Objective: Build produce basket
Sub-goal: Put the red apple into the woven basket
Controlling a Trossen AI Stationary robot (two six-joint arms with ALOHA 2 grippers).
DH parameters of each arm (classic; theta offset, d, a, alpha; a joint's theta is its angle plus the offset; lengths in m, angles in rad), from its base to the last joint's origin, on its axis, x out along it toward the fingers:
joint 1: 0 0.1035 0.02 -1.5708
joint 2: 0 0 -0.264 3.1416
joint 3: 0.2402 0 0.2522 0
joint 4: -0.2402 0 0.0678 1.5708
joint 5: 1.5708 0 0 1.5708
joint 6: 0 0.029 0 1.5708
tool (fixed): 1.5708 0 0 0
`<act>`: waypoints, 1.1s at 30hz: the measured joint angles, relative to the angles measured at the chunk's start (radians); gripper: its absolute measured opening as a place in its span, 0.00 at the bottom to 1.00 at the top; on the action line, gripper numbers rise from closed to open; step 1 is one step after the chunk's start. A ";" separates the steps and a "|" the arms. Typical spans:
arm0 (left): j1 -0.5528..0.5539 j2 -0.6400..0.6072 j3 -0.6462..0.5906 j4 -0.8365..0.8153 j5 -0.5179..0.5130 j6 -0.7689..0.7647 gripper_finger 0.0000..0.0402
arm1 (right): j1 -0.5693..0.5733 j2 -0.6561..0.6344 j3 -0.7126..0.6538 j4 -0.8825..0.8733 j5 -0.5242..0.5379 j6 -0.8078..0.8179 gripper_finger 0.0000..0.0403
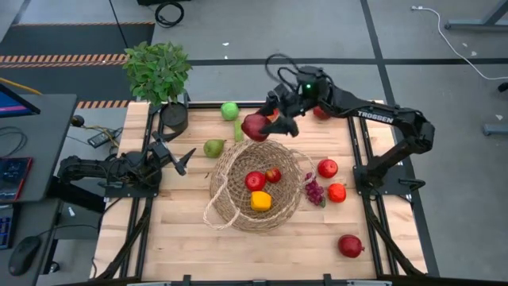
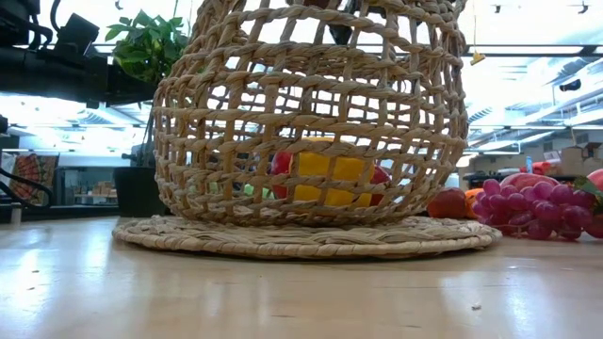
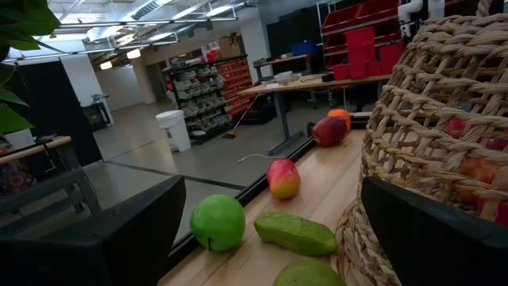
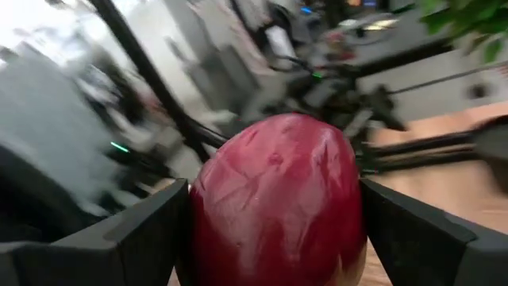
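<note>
red fruit held over the basket rim

the right claw (image 1: 262,125) pinched a large dark red smooth fruit (image 4: 278,199) between both fingers, above the far rim of the round tan woven wicker basket (image 1: 230,187). the basket stood in the middle of the wooden tabletop (image 1: 159,238) and held two red pieces and one yellow piece (image 1: 260,201). the left claw (image 1: 178,159) was spread and empty, near a green pear (image 1: 213,148). a purple grape bunch (image 1: 314,191) lay just beside the basket.

From above I get even, soft light on the bench (image 1: 167,238), shadows faint. The low view is backlit, ceiling glare washing out the upper right. My right wrist feed is smeared with motion blur; the left's is sharp
</note>
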 joint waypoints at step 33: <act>0.000 0.000 0.000 0.000 0.000 0.000 0.97 | 0.427 -0.004 0.079 -0.177 0.909 -0.842 0.89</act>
